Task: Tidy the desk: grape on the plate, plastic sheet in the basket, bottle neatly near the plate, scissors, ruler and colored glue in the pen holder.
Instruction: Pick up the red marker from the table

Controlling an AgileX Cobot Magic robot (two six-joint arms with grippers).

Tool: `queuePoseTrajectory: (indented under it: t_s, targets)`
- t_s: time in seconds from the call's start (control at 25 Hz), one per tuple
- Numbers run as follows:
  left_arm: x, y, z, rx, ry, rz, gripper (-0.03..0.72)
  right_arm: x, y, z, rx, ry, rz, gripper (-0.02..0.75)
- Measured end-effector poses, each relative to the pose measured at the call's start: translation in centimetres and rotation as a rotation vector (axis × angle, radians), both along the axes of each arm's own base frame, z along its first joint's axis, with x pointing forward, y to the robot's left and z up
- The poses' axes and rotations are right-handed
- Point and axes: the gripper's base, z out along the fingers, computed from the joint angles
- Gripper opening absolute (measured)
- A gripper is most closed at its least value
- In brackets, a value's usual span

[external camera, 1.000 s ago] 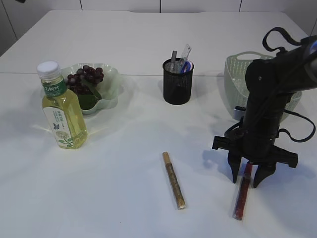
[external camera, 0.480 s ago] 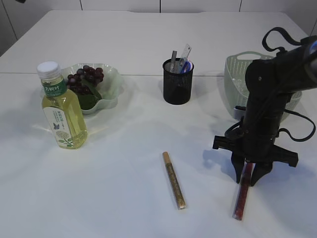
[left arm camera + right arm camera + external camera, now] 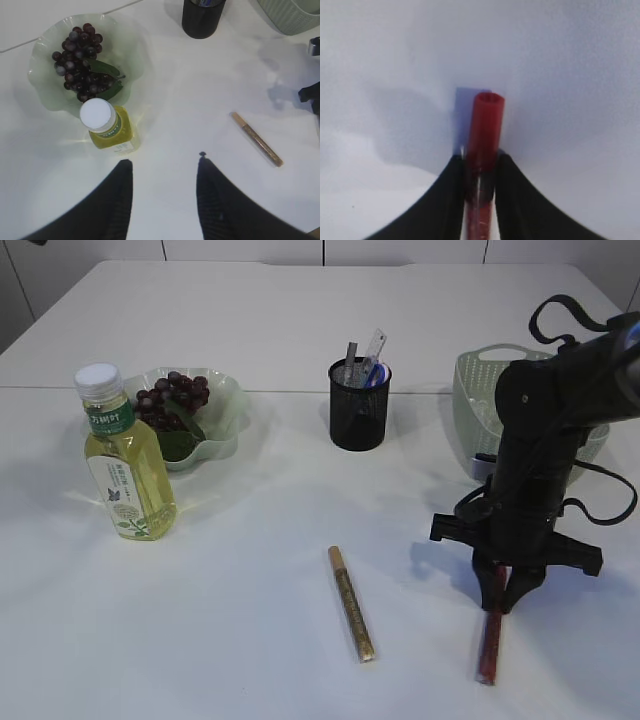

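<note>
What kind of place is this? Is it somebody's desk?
Probably a desk, or a table set up like one: a white table with a black pen holder holding a ruler, glitter glue pens lying loose, and a plate of grapes.

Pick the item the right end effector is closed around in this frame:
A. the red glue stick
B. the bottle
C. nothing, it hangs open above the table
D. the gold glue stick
A: in the right wrist view the right end effector has both fingers pressed against the red glue stick, while the gold glue stick lies apart on the table.
</note>
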Motion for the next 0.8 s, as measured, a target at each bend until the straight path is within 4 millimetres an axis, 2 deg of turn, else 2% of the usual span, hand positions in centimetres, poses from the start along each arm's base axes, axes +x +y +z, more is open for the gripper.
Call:
queuePoseTrajectory:
  t_s: [0.12,0.24,0.6,0.8]
  targets:
    - [0.03,0.05,0.0,0.006,-0.003,0.002,0.309,0.04,0.0,0.02,-0.001,-0.002,0.001,0.096]
    - [0.03,0.05,0.0,0.006,-0.003,0.002,0.309,0.07,-0.01,0.04,-0.002,-0.004,0.003,0.062]
    - [0.03,0.05,0.0,0.006,-0.003,0.002,0.309,-0.53,0.27,0.18,0.063,0.056,0.214,0.041]
    - [0.03,0.05,0.0,0.006,-0.003,0.002,0.309,-0.69,0.28,0.21,0.07,0.073,0.235,0.039]
